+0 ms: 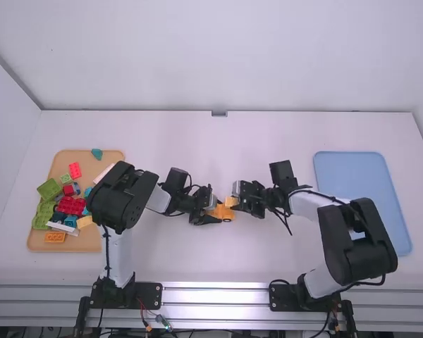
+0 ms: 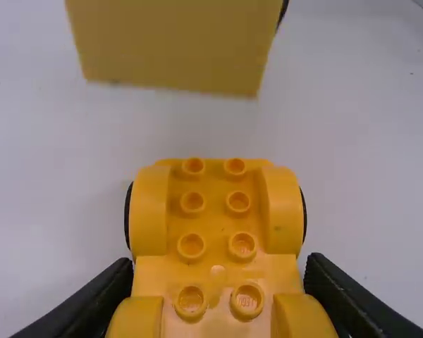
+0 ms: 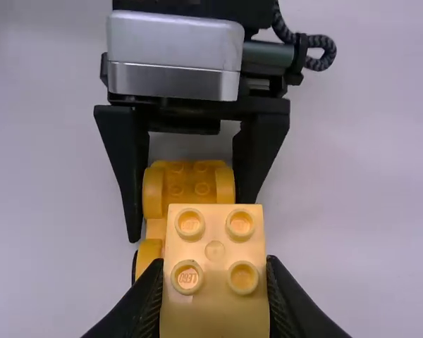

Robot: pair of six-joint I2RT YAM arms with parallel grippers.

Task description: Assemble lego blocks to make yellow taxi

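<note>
One wheeled base (image 2: 215,218) | clenched inside left claw (image 1: 216,213) | yellow block (image 3: 215,282) | clenched inside right claw (image 1: 235,198)

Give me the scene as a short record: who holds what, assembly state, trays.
left gripper: shut on the yellow plastic car chassis, studs along its top, rounded fenders
right gripper: shut on a pale yellow square block, four studs on top
block vs chassis: apart, not joined
left side: tan tray of mixed blocks, including a flat orange block
right side: light blue rectangular tray, partly behind the right arm
taxi: unfinished
</note>
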